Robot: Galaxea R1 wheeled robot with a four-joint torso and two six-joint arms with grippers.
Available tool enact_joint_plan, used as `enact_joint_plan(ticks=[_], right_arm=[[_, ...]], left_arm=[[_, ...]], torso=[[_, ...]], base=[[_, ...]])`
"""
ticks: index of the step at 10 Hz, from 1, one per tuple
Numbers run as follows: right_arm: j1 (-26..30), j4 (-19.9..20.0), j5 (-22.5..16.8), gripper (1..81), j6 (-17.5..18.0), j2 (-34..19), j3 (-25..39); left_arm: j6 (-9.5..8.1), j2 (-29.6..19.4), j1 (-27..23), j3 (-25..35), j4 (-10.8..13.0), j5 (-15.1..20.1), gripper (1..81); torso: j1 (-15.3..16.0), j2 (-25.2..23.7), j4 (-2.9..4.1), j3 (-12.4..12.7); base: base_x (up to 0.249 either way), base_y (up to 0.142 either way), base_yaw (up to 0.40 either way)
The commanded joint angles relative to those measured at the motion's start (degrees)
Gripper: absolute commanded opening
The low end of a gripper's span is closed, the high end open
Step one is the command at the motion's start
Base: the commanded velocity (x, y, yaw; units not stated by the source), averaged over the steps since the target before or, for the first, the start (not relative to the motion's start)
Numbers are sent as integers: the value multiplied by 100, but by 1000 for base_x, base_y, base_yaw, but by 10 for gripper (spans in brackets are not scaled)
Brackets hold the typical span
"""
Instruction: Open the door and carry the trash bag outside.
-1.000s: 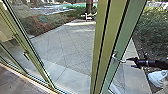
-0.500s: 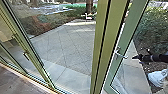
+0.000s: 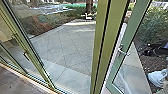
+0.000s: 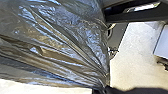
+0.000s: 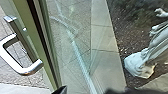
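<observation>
Trash bag (image 4: 62, 45) gathered in left gripper (image 4: 99, 89); right gripper (image 3: 147, 53) apart from door handle (image 3: 124, 52), can't tell wide or narrow

Legible text, labels, brands, numbers, signs: I am finding none. In the head view, I am reading nothing from upper left to lower right. Left wrist view: I am making out no lettering or digits. Right wrist view: likewise, I am logging zero readable marks.

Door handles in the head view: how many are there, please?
2. One dark handle is on the left green frame, one silver handle on the right door. More may be hidden.
</observation>
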Motion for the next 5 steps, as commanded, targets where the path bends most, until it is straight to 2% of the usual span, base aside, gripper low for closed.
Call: enact_joint_plan(ticks=[1,2,5], right_arm=[[1027,-993,-655,811,-595,-16,-156],[1080,-1221,-769,811,-953,-15,-331],[1053,-1670,-761,811,-1630,-112,-674]], left_arm=[[21,25,62,70,4,464,10],[22,25,71,79,-5,464,10],[21,95,63,70,21,464,10]], torso=[[0,0,0,0],[0,0,0,0],[2,0,0,0]], base=[[0,0,0],[0,0,0],[0,0,0]])
